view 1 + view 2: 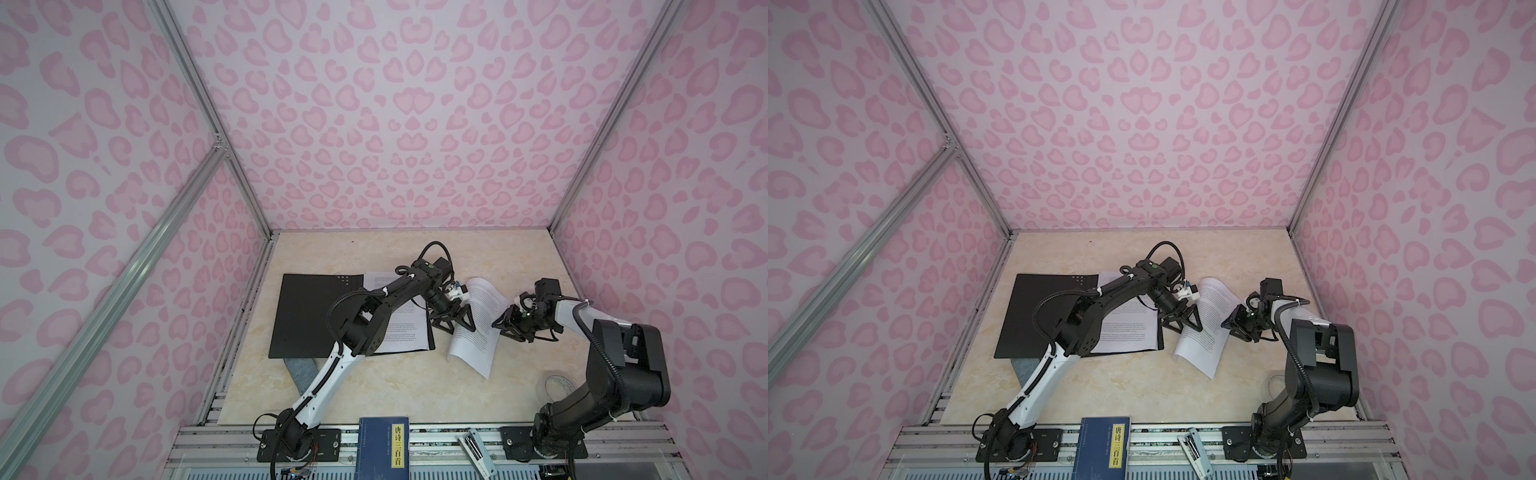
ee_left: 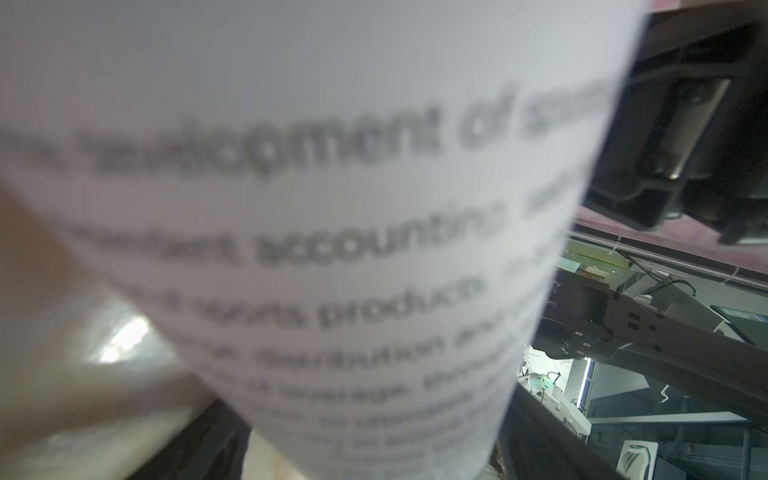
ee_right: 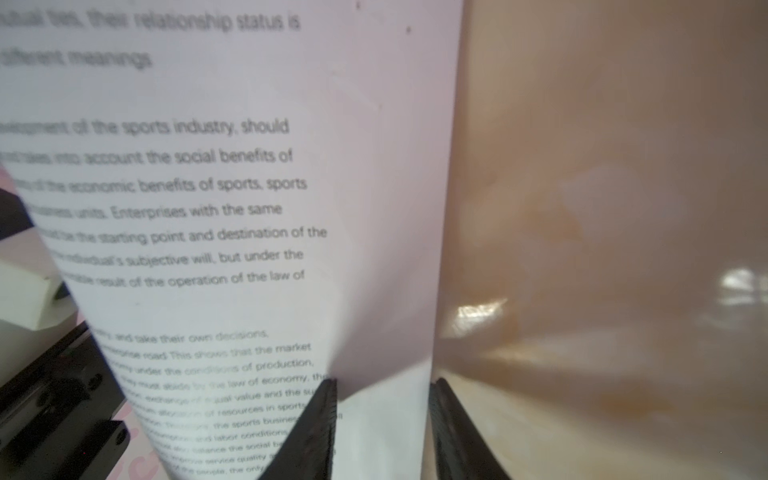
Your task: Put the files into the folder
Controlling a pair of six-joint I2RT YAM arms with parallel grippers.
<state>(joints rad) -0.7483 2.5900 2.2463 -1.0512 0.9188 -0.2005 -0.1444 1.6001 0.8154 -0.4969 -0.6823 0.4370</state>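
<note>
The paper sheet [image 1: 478, 328] is matt, the marbled tabletop [image 1: 374, 386] glossy.

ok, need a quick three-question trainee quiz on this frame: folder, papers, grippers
1. True or false: the folder lies closed with its blue cover up.
2. Pick one. The loose sheet, curled and printed, is:
A) between the left gripper and the right gripper, to the right of the folder
B) flat inside the folder
C) hidden from view
3. Short answer: in both top views, which half of the folder do the printed sheets lie on?

Key
1. False. It lies open with the black inside up.
2. A
3. The right half.
</note>
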